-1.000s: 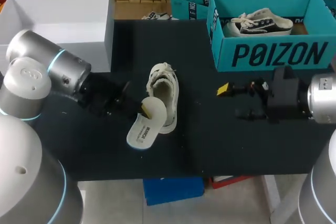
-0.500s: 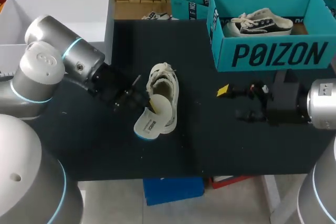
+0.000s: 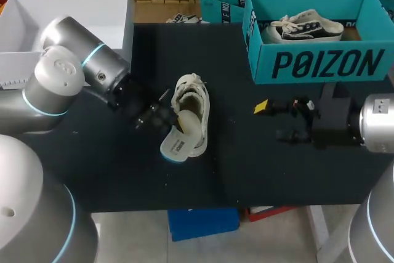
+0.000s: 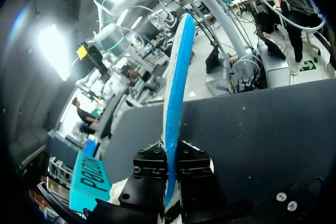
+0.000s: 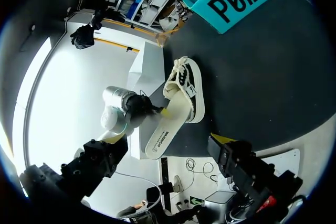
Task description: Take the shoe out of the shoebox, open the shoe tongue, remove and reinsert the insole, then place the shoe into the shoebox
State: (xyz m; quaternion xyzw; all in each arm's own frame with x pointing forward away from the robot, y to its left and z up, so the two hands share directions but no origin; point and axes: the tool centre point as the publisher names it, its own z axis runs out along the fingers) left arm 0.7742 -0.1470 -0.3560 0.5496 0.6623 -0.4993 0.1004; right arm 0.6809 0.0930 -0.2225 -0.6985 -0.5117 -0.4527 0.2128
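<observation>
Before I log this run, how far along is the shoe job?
Done: the shoe lies out on the table with its insole partway in. In hand: the left gripper clamps the insole between its fingers, one end at the shoe's opening. Left: seating it fully, then boxing the shoe.

shoe (image 3: 196,100) mid table (image 3: 246,170) | insole (image 3: 177,146) juts from its near end, in my left gripper (image 3: 172,122) | shoebox (image 3: 320,66) behind right | my right gripper (image 3: 271,119) before it
</observation>
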